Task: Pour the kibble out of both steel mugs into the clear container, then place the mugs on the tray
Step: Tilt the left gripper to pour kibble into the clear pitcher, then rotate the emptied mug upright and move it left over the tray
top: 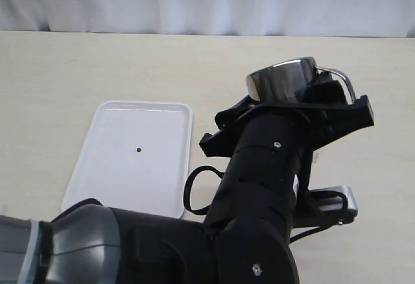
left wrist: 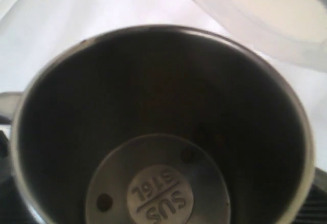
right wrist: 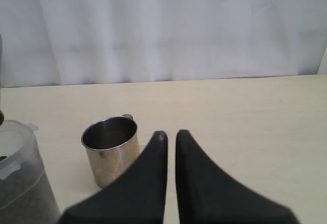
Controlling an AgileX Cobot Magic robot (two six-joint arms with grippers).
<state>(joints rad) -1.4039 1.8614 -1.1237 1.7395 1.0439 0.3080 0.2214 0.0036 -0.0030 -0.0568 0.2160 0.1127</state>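
Open tabletop [top: 58, 70] around tray [top: 110, 167], lone pellet [top: 139, 148] on it, left gripper [top: 298, 102] clamps tipped steel mug [top: 282, 80], mouth toward wrist, right gripper [right wrist: 171, 138] closed, second mug [right wrist: 111, 150] upright

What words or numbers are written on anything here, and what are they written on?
"SUS 316L": stamped on the inside bottom of the held steel mug, seen upside down in the left wrist view.
No other writing can be read: the other steel mug, the clear container and the tray show none in these views.
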